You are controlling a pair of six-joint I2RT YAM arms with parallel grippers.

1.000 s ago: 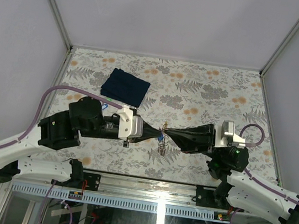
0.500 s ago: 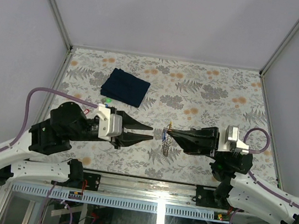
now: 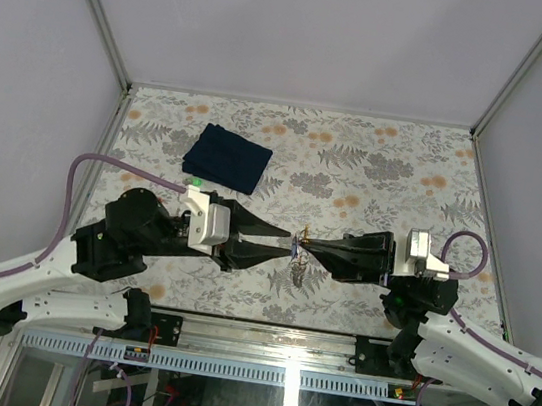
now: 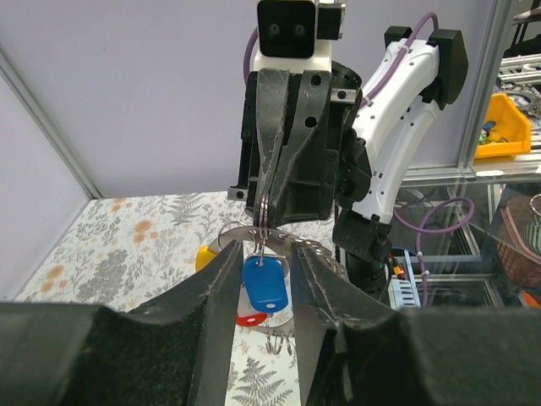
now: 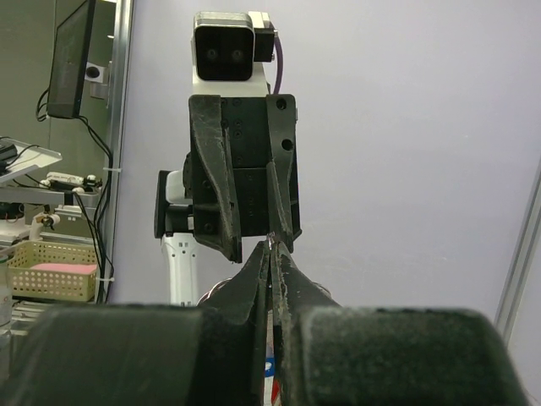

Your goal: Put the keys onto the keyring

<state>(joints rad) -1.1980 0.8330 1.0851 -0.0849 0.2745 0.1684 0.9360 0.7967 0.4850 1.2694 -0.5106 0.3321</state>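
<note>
**Left claw [image 3: 288, 244] back at the ring [image 4: 265, 211]**

Advanced since half a second ago, it stands part open, fingers flanking the blue key [image 4: 265, 283]. Right claw [image 3: 303, 240], tip to tip opposite, is clamped on the ring; remaining keys [image 4: 251, 320] hang just beneath both claws' tips.

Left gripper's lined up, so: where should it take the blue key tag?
By its two long edges, coming level from the left: the blue tag hangs upright under the keyring, flat face toward the left gripper, edges lining up with its open fingers.
</note>
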